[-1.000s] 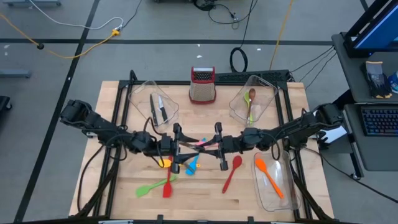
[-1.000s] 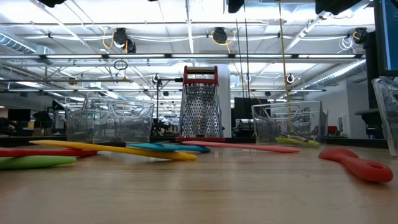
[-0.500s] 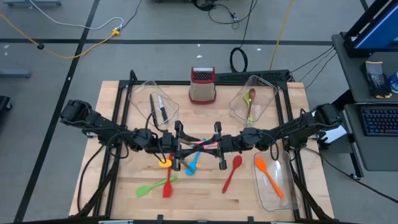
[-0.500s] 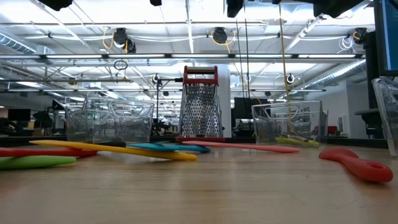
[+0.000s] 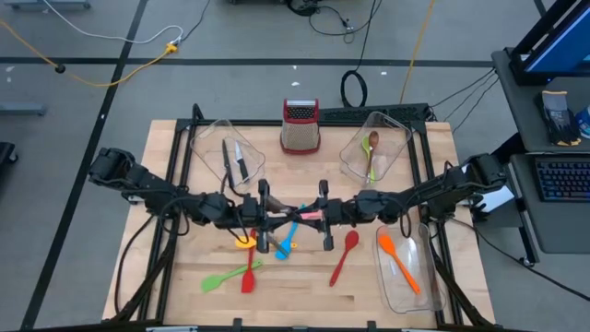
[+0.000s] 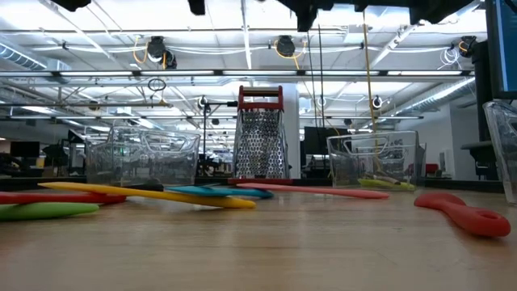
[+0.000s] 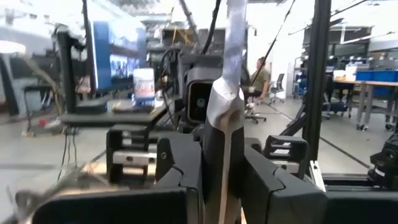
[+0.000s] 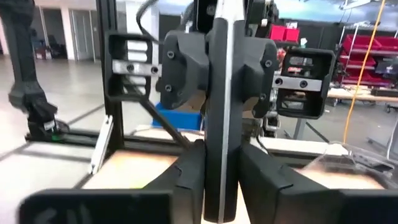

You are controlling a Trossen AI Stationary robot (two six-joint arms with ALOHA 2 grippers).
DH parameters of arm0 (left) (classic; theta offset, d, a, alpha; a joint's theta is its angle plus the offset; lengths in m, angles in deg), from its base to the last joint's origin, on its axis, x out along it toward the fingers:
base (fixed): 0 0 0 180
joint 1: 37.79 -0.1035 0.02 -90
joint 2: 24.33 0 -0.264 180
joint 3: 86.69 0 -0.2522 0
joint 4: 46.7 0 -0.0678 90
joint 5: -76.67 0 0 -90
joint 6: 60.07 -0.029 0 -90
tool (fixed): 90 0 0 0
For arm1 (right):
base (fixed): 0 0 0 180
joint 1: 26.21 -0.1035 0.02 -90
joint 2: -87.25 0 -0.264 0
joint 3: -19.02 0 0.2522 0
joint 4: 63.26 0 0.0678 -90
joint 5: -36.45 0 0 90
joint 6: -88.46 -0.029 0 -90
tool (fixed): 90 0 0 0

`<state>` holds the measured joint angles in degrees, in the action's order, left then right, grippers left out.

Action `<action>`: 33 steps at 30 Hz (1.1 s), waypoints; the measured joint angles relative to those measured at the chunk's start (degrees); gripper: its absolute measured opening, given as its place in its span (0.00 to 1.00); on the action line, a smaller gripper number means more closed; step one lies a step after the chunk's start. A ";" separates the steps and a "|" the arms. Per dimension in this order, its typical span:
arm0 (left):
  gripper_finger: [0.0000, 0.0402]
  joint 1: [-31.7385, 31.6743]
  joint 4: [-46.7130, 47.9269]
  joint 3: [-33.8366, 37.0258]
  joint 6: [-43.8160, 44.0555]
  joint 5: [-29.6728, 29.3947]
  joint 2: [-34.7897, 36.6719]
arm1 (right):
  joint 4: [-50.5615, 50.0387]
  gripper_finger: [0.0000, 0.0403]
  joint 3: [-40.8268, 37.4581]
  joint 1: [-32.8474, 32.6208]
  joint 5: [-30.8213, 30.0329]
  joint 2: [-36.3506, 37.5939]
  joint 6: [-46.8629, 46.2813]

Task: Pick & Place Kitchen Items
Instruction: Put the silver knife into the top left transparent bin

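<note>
Left fingers point(image 7: 180, 171) are closed on the black handle of a knife point(image 7: 227, 106) held above the desk's point(image 5: 304, 295) middle, the handle also pinched by right fingers point(image 8: 186, 174). Binned: two knives point(image 5: 232, 161), spoons point(image 5: 371, 152), orange spatula point(image 5: 398, 261). Several utensils, a red spoon point(image 5: 343, 256) among them, lie loose.

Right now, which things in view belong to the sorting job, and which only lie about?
Job: knife, red spoon, green spatula, blue spatula, orange spatula.
Lying about: box grater, keyboard, coiled cable.

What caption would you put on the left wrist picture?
The left gripper clamps a steel-bladed knife between its fingers.
</note>
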<state>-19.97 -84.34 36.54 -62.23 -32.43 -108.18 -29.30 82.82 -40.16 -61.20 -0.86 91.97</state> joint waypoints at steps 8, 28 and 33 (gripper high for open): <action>0.13 0.28 10.46 0.13 10.95 -11.99 0.26 | -9.52 0.50 0.09 0.00 -5.81 0.00 -0.89; 0.13 -2.59 39.02 0.20 33.82 -27.49 12.15 | -21.54 0.39 0.09 -3.60 -5.96 0.02 4.40; 0.13 -7.36 50.53 0.12 42.21 -27.21 17.04 | -22.28 0.22 0.09 -5.84 -5.93 0.52 9.34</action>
<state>-27.33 -33.82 36.67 -20.02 -59.64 -91.14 -51.58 82.91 -46.00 -67.13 -0.34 101.30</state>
